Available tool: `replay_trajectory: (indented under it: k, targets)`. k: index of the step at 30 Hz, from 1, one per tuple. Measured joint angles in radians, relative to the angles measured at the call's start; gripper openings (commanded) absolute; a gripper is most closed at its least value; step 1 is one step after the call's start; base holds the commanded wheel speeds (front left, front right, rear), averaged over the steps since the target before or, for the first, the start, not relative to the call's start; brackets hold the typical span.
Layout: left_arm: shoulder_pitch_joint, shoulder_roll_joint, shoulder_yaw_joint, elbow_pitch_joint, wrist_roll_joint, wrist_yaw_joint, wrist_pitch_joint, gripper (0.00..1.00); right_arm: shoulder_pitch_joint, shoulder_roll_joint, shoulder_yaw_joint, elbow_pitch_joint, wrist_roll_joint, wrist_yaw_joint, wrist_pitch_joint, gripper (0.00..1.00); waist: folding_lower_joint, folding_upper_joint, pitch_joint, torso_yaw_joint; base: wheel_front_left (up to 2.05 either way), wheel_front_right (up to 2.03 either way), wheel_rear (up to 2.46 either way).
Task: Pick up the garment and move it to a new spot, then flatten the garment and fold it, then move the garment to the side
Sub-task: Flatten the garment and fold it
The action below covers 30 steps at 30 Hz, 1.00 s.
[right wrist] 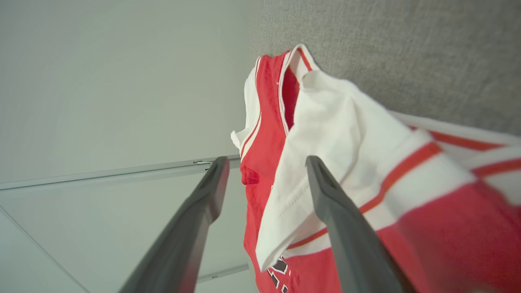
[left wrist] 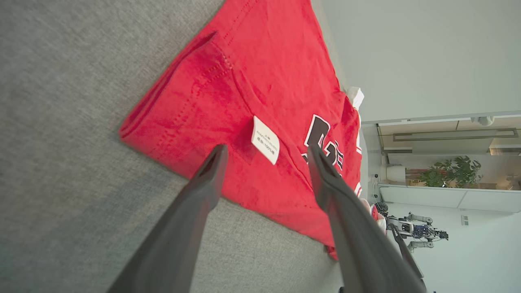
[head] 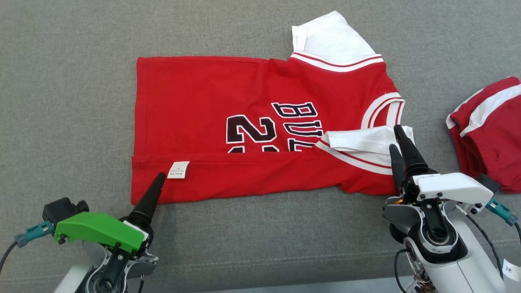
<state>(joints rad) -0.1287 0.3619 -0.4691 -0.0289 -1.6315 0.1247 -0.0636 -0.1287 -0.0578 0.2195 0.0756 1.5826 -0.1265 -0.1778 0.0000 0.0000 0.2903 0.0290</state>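
A red jersey [head: 244, 93] with white sleeves and black lettering lies spread on the grey surface [head: 69, 122]. Its near long edge is folded up over the front as a strip, with a white label [head: 178, 169] on it. My left gripper [head: 159, 178] is open at the strip's left end; in the left wrist view its fingers [left wrist: 211, 171] straddle the label [left wrist: 265, 140] just above the cloth. My right gripper [head: 395, 138] is open over the folded-in white sleeve [head: 366, 142]. The right wrist view shows that sleeve [right wrist: 338, 134] beside the right finger, with nothing held.
A second red and white garment [head: 488, 130] lies bunched at the right edge, close to my right arm. Bare grey surface stretches to the left of and behind the jersey. The surface's front edge [head: 285, 280] runs nearer me than both grippers.
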Motion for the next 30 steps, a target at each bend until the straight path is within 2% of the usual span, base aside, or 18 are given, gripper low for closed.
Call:
replay_trajectory:
  k: [6,10,24,30]
  targets:
    - [0.0,-0.006,0.007,0.022,0.0,0.0,-0.012,1.0,-0.007,-0.003,0.014,0.019,-0.01,0.0,0.013,1.0,0.0,0.0,-0.012,-0.008,0.0,0.0,0.0]
    - [0.001,-0.018,0.012,0.026,-0.001,0.0,-0.021,1.0,0.002,-0.032,0.016,0.02,-0.048,0.0,0.011,1.0,0.0,0.0,-0.019,-0.018,0.0,0.0,0.0]
    - [0.034,-0.063,0.032,0.035,-0.04,0.0,-0.053,1.0,0.171,-0.016,0.099,-0.079,-0.054,0.015,0.013,1.0,0.0,0.0,-0.03,-0.039,0.0,0.0,0.0]
    - [0.081,-0.081,0.031,0.023,-0.068,0.0,-0.056,1.0,0.242,-0.021,0.084,-0.087,-0.054,0.015,0.011,1.0,0.0,0.0,-0.033,-0.049,0.0,0.0,0.0]
